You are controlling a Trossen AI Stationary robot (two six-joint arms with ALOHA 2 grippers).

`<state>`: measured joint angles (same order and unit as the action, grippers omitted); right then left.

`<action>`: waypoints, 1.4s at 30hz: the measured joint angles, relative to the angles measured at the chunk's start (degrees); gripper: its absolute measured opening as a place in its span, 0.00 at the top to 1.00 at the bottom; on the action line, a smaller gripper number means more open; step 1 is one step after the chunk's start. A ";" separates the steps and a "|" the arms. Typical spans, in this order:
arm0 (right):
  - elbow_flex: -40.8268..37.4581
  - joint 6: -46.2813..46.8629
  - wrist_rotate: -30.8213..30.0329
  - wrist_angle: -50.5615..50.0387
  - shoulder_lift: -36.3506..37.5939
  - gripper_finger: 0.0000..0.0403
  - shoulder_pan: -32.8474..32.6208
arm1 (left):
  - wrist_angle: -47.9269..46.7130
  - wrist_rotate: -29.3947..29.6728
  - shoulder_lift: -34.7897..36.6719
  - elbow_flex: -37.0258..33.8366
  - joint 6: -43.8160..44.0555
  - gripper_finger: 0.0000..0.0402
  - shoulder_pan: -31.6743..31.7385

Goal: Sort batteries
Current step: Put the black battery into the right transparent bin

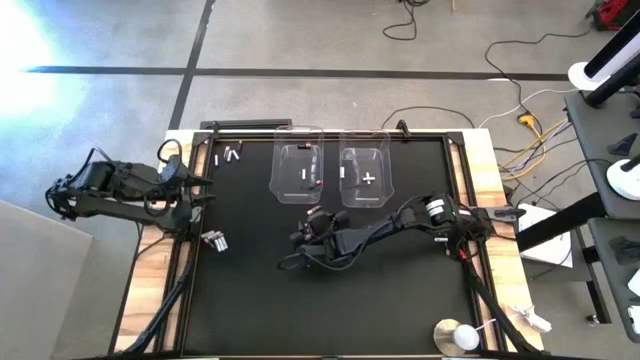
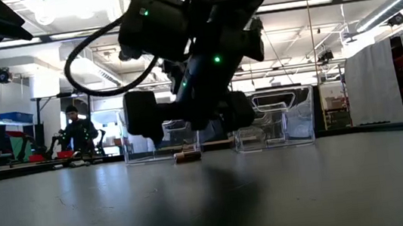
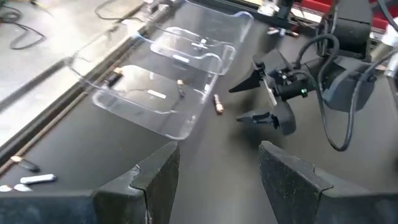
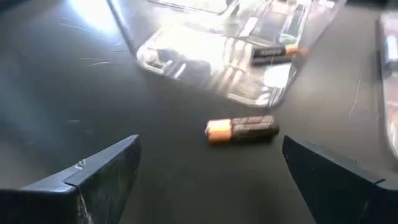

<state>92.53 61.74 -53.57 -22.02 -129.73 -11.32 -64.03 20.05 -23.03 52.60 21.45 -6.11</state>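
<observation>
right gripper (image 4: 208, 177): jaws spread wide, holding nothing, low over the mat.
dark battery (image 4: 242, 130): lies on its side on the black mat, copper-coloured end cap, between the fingertips and just outside the left tub (image 1: 297, 190).
handling: likely light, rigid, smooth; may roll.
hold: across the barrel's middle.
left gripper (image 3: 217, 171): parted, empty, waiting at the table's left edge.

**Arm status**

Right arm reaches in from the table's right edge toward centre, forearm sloping down toward the gripper; right gripper (image 1: 306, 232) fingers spread wide, tips just above the surface, nothing between them. Left arm folded at the left edge, left gripper (image 3: 217, 163) fingers parted, empty.
</observation>
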 joint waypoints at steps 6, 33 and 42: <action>-0.66 -0.13 1.18 0.15 0.17 0.05 2.56 | 0.00 0.41 0.02 0.00 -1.50 0.51 0.00; -9.29 -15.91 11.38 14.30 0.57 0.20 6.72 | -0.44 0.59 0.02 0.00 -1.49 0.51 0.00; -9.31 -16.77 12.18 14.10 0.44 0.41 6.96 | -0.42 0.59 0.02 0.00 -0.58 0.51 0.00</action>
<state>83.22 44.97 -41.39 -7.92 -129.29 -4.36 -64.45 20.64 -23.00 52.60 20.87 -6.11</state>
